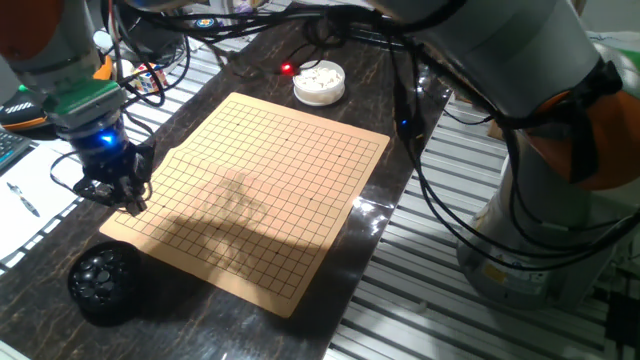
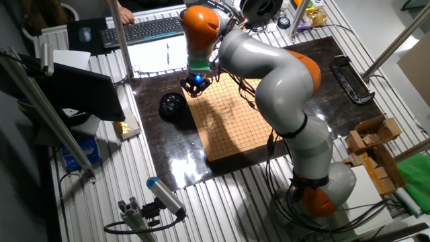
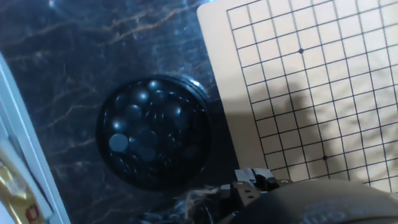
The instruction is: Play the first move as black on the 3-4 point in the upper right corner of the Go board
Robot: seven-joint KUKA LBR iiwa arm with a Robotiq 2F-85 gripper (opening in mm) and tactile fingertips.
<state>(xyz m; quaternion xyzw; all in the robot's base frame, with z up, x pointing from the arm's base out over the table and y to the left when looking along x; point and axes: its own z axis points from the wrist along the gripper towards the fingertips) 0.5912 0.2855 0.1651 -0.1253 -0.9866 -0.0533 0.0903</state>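
Note:
The wooden Go board lies on the dark marble tabletop, and no stones show on its grid. A round black bowl full of glossy black stones stands just off the board's near left corner. My gripper hangs over the board's left edge, a little above and behind that bowl, with its fingers pointing down. No black stone sits between the fingers. In the hand view the bowl is straight below, left of the board's corner.
A white bowl of white stones stands beyond the middle of the board's far edge, beside a red light. Cables run along the back. A keyboard and a paper with a pen lie to the left. Wooden blocks sit at the right.

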